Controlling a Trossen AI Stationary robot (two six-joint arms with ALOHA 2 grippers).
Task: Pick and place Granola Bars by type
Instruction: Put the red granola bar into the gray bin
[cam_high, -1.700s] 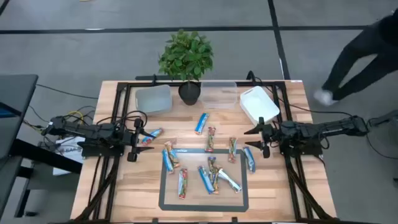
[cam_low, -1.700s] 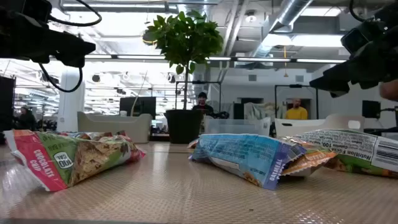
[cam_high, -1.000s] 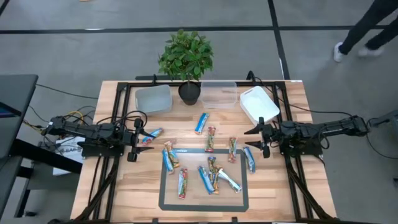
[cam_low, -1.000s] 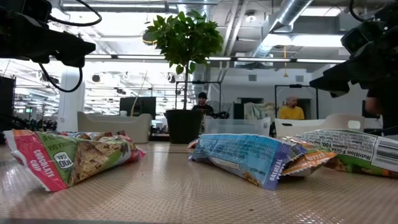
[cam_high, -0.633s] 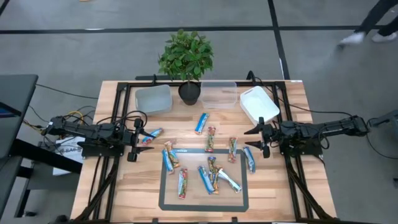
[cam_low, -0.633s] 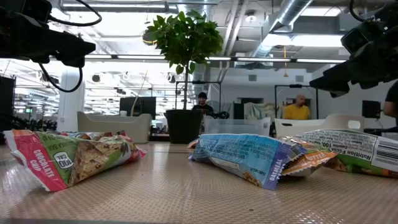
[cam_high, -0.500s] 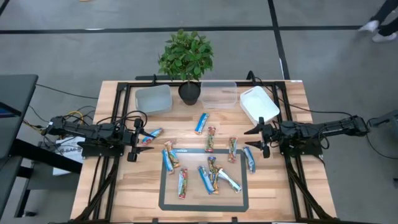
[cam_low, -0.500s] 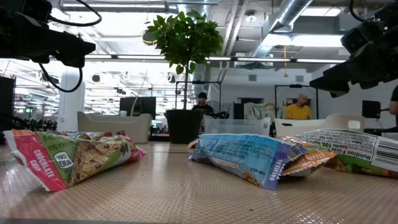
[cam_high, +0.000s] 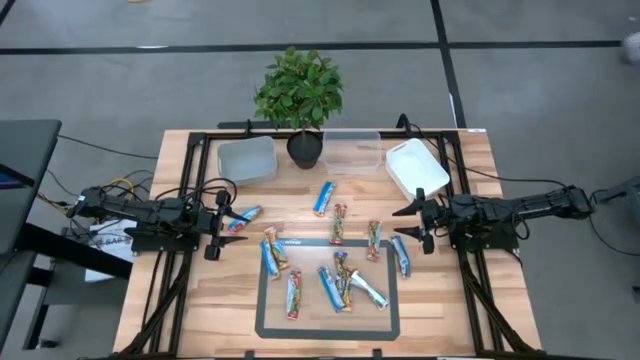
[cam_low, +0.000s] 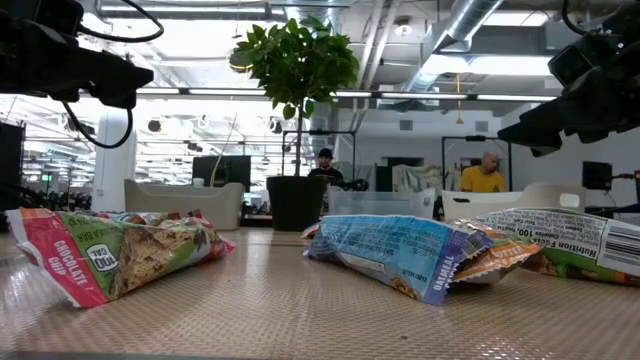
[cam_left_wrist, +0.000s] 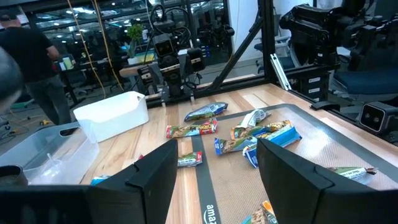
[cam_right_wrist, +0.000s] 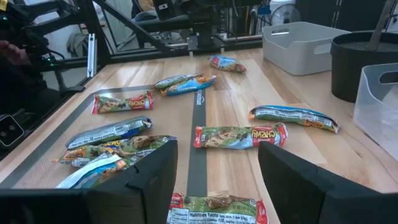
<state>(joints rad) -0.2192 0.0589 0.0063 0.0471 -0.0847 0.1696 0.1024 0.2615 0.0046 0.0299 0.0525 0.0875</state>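
Several granola bars lie flat on the wooden table, spread over its middle. Blue-and-white ones include a bar (cam_high: 323, 198) and a bar (cam_high: 401, 255). Red, green and tan ones include a bar (cam_high: 339, 223) and a bar (cam_right_wrist: 239, 135). A small heap (cam_high: 346, 285) lies inside a dark taped rectangle. In the low view a red-green bar (cam_low: 110, 250) and a blue bar (cam_low: 400, 250) lie close up. My left gripper (cam_high: 222, 222) hovers open at the table's left side, next to a bar (cam_high: 243, 218). My right gripper (cam_high: 413, 222) hovers open at the right side.
Along the far edge stand a grey tub (cam_high: 246, 158), a potted plant (cam_high: 300, 100), a clear tub (cam_high: 352, 152) and a white tub (cam_high: 415, 167). A dark taped rectangle (cam_high: 262, 320) marks the near middle. Black frame rails run along both sides. People show in the room behind.
Both arms have kept still and no bar has moved. A person walking on the floor beyond the table's far right corner has almost passed out of the high view, with a foot still showing.
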